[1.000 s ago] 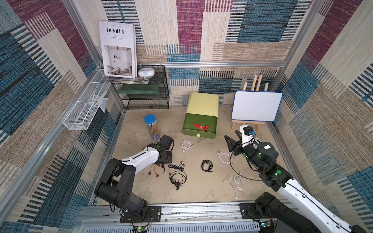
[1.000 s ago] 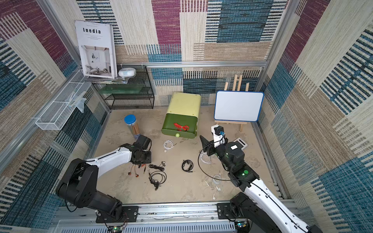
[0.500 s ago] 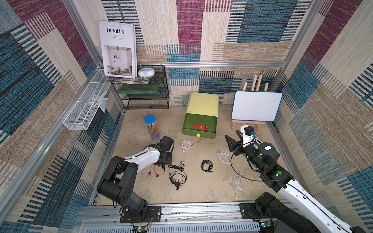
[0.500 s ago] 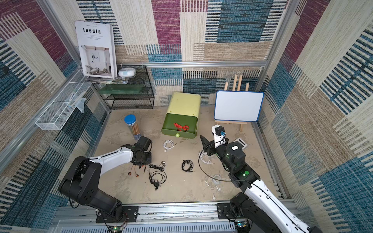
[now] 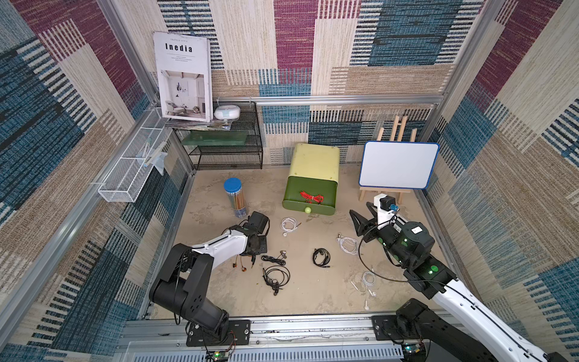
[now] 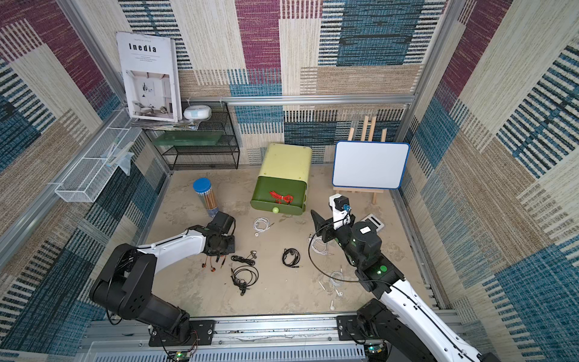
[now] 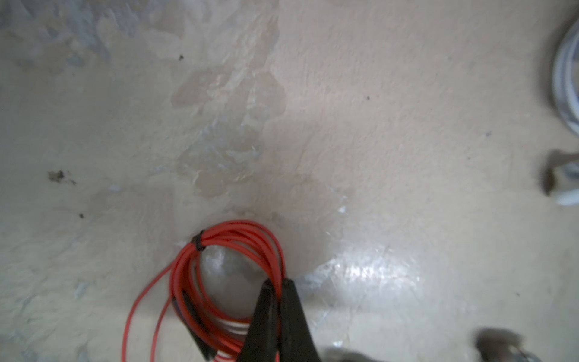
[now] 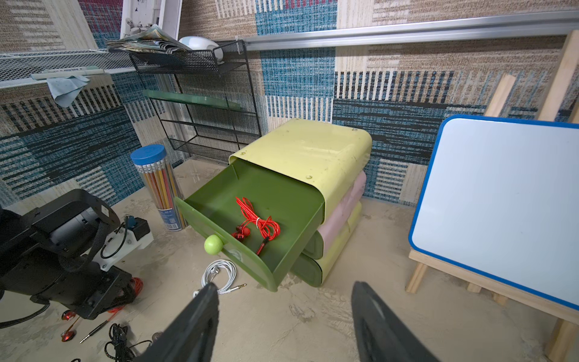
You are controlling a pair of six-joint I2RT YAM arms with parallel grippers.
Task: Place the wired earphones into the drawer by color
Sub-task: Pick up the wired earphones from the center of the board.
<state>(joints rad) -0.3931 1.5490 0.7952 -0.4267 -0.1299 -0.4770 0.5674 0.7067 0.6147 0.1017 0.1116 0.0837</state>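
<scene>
The red earphone coil (image 7: 225, 275), seemingly resting on the counter (image 7: 376, 125), is pinched between the closed left jaws. 1 more red set (image 8: 257, 225) sits in the pulled-out green drawer (image 8: 219, 200). The right jaws gape, empty. 3 black sets (image 5: 321, 257) and 3 white sets (image 5: 289, 224) lie nearby.

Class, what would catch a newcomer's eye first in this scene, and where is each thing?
The open green drawer at the back centre stands out, a red earphone set lying inside. Nearer, the left gripper is shut on a second red set, while black earphones and white earphones lie scattered around.
</scene>
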